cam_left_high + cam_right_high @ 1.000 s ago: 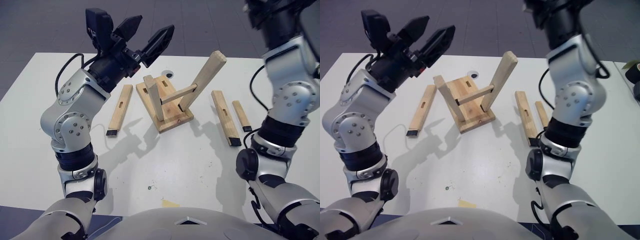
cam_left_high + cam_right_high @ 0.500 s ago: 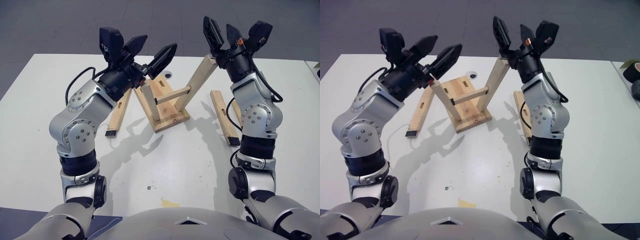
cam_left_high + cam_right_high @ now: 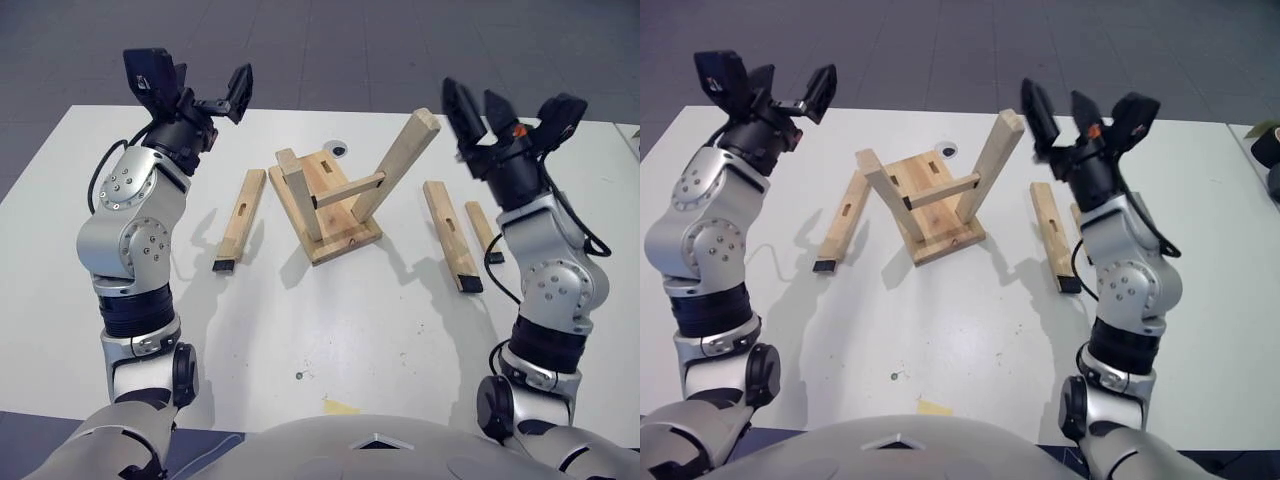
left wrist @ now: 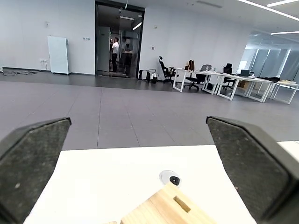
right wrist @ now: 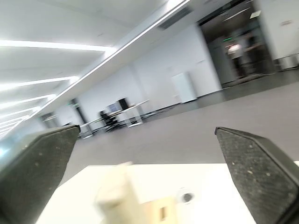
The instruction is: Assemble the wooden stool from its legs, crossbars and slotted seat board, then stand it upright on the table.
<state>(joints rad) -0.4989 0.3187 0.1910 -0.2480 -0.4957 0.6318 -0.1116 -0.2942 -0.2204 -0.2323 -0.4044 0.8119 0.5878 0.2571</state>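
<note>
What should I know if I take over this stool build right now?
Left pincer: open, empty, raised over the far left of the table.
Right pincer: open, empty, raised over the right side.
Seat board lies mid-table. The near-upright leg and the leaning leg stand in it, joined by the fitted crossbar.
Loose on the table: left loose leg beside the board; right loose leg and loose crossbar on the other side.
Left to do: fit the loose parts, then stand the stool upright.
</note>
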